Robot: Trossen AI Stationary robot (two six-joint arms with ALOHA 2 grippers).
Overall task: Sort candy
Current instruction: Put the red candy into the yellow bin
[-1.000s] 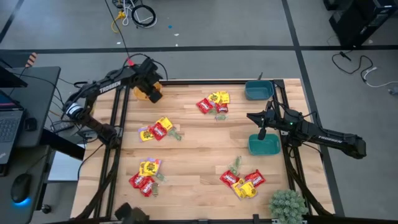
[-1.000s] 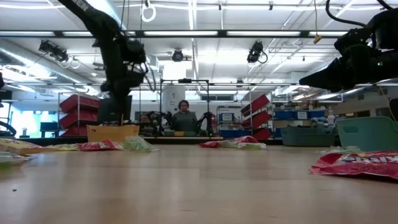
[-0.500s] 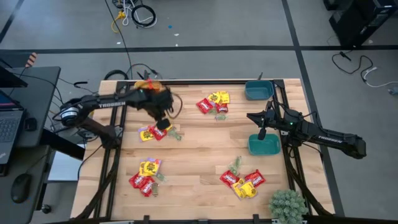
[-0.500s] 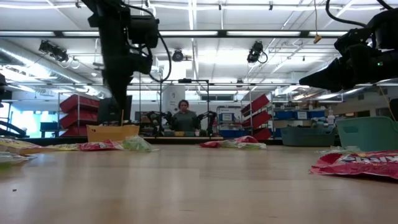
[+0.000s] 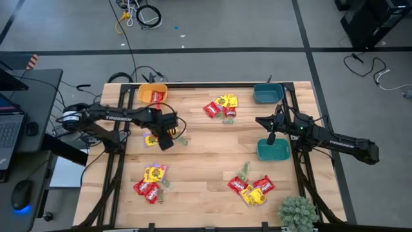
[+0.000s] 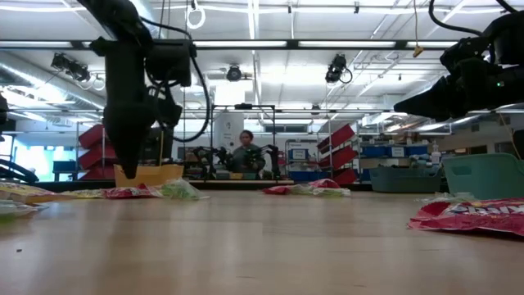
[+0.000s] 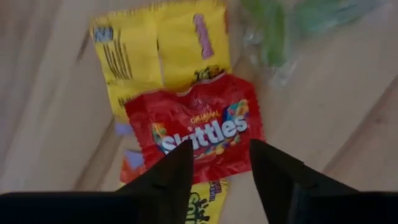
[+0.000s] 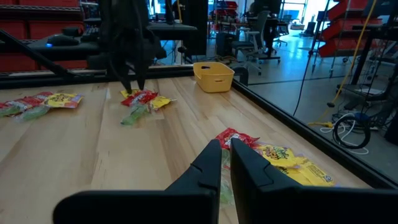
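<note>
Your left gripper [image 7: 217,168] hovers with fingers parted directly above a red candy packet [image 7: 198,132] (lying on yellow ones [image 7: 163,53]) on the table's [image 5: 212,154] left side. Your right gripper [image 5: 271,137], fingers nearly together, waits empty above the teal bowl [image 5: 273,151].

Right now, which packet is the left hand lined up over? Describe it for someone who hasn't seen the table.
Start at the orange bowl in the table's far left corner; the nearest candy pile lies just in front of it, under the left hand. The target is the red Skittles packet lying on top of a yellow packet, the only red one in full view there.
</note>
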